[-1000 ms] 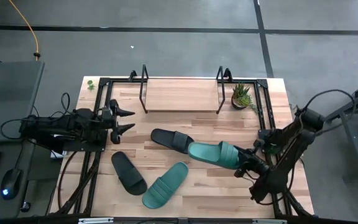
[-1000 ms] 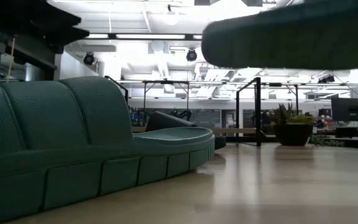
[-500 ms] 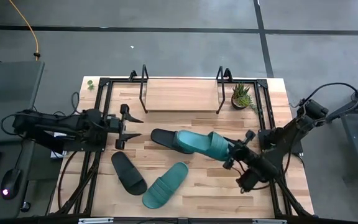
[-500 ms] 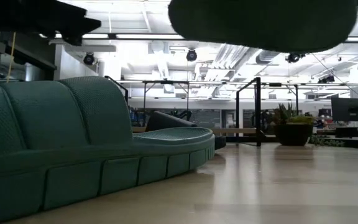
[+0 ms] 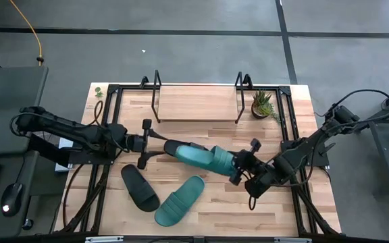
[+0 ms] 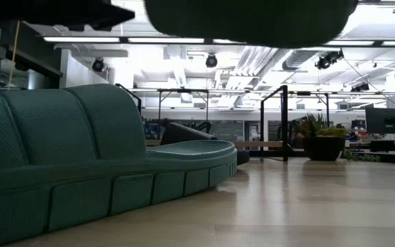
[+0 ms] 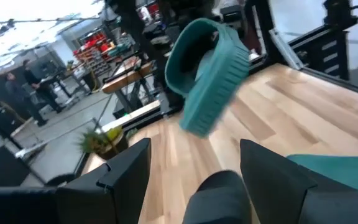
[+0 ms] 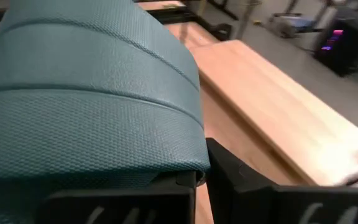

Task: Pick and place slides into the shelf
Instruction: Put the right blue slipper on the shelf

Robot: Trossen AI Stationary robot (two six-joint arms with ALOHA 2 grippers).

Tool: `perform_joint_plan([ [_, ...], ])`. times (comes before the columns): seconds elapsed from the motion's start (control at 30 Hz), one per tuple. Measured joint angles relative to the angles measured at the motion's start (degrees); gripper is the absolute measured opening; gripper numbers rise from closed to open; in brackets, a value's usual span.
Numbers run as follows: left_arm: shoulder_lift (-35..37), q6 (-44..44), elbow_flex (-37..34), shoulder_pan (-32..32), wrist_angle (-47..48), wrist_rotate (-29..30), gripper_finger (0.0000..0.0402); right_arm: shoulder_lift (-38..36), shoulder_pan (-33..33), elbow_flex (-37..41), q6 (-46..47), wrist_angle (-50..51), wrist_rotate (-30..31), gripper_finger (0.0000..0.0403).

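Observation:
My right gripper [image 5: 238,169] is shut on a teal slide [image 5: 204,155] and carries it above the table's middle; the slide's strap [image 8: 92,81] fills the right wrist view, and its sole [image 6: 252,20] shows in the low view. Under it, a black slide [image 5: 174,147] lies flat on the table. My left gripper [image 5: 152,143] is open, and its fingers [image 7: 126,174] are in the air, well above that black slide, facing the held teal slide's free end; I see no touch. A second black slide [image 5: 139,187] and a second teal slide [image 5: 179,200] lie near the table's near edge. The shelf [image 5: 198,102] stands at the far edge. My right gripper holds the teal slide at the end nearest its strap [image 8: 185,155], coming level from the table's right side. One finger [image 8: 235,180] shows beside the strap's edge; the strap hides the rest of the hold. The slide is lifted clear and reaches out toward the left.
A small potted plant [image 5: 262,102] stands at the shelf's right end. Black tube frames [image 5: 110,115] run along the table's left and right sides. Bare wood lies between the shelf and the slides. People and benches show in the room beyond.
My right gripper has carried the teal slide toward the table's left, and it now hangs over the black slide in the middle. My left gripper has reached toward the table's right, toward the held teal slide's free end. The slides on the table have not moved.

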State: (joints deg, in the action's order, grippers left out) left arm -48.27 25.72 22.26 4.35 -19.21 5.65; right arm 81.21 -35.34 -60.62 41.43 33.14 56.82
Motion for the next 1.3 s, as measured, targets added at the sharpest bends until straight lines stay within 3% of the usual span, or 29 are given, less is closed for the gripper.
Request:
perform_joint_plan([
  [0.17,-2.4,1.3,1.3,3.5,0.2,2.2,0.0227,0.0,2.4,0.0,-9.0,-9.3,-4.4,0.0],
  [0.4,-4.1,0.9,2.7,4.1,-0.2,2.8,0.0227,0.0,6.5,0.0,-12.8,-12.3,-10.4,0.0],
  [0.83,-4.9,-1.8,2.7,4.0,-2.0,-3.0,0.0227,0.5,11.5,0.0,-21.1,-20.0,-16.0,0.0],
  [1.07,-4.9,-2.0,2.7,3.9,-2.0,-2.8,0.0227,3.1,14.1,0.0,-24.3,-23.5,-19.9,0.0],
  [1.17,-4.9,-1.9,2.7,3.9,-2.0,-2.8,0.0216,4.2,14.9,0.0,-25.0,-24.7,-20.4,0.0],
  [1.3,-4.9,-1.6,2.7,3.9,-2.0,-2.8,0.017,4.8,15.9,0.0,-26.4,-25.9,-21.3,0.0],
])
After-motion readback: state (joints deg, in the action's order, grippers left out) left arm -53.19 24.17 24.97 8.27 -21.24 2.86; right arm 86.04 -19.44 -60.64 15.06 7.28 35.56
